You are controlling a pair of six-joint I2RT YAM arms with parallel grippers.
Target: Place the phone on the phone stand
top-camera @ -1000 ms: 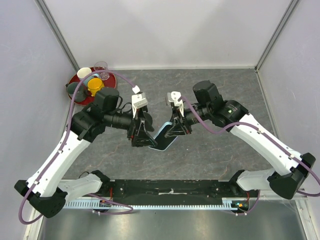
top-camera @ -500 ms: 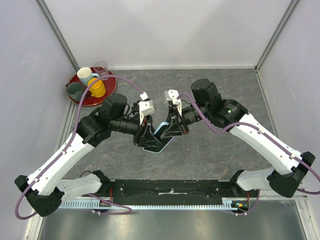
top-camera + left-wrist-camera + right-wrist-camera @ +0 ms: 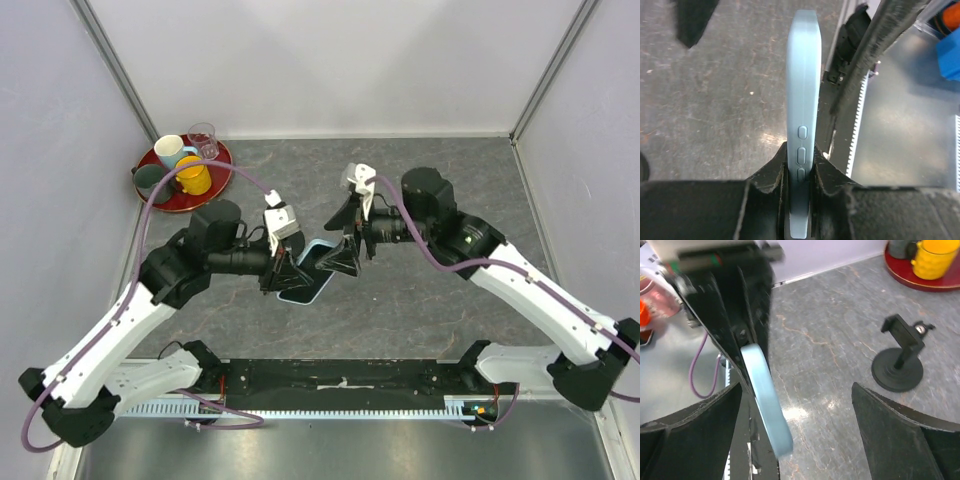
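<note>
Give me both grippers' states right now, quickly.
Left gripper: closed on the slim smartphone with the light blue case.
Right gripper: open, holding nothing.

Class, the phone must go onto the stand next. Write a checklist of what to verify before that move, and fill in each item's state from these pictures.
1. Grip: left tool shut on the phone, by its edge: ok.
2. Release: right tool open, not clamping the phone: ok.
3. Target: phone stand upright on the table: ok.
4. Slot: cradle empty: ok.
5. Hold: firm enough for one tool to carry: cannot tell.
</note>
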